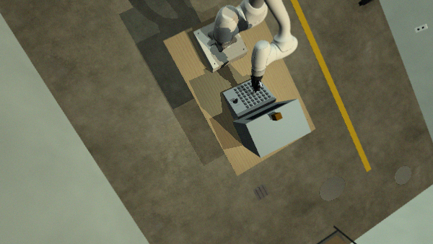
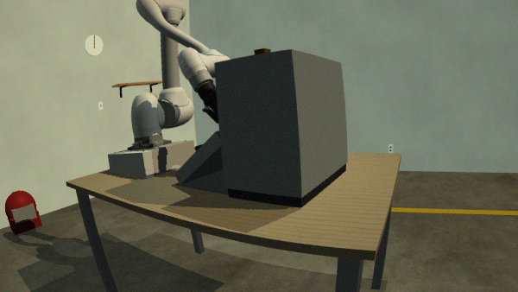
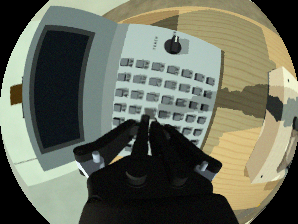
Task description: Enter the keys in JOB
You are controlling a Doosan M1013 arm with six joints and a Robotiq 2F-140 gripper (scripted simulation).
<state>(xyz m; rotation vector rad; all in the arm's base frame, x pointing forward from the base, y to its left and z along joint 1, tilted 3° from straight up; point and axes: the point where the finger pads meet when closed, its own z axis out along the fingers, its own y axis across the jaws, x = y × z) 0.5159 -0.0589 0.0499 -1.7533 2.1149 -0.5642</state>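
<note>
The grey machine (image 1: 272, 128) stands on the wooden table, with a sloped keypad panel (image 1: 247, 97) of several rows of dark keys. The panel also shows in the wrist view (image 3: 162, 92), and no key on it is lit. The black selector knob sits at the panel's left end in the overhead view (image 1: 234, 100) and at the top of the panel in the wrist view (image 3: 173, 44). My gripper (image 3: 147, 114) is shut and empty, its joined fingertips pointing at a key in the rows nearest the camera. In the overhead view my gripper (image 1: 257, 87) hangs over the panel's far right part. The key labels are too small to read.
The machine's dark screen (image 3: 61, 90) is left of the keypad in the wrist view. A small orange block (image 1: 276, 116) sits on top of the machine. The arm's base block (image 1: 220, 48) stands at the table's far end. In the side view the machine body (image 2: 281, 125) hides the keypad.
</note>
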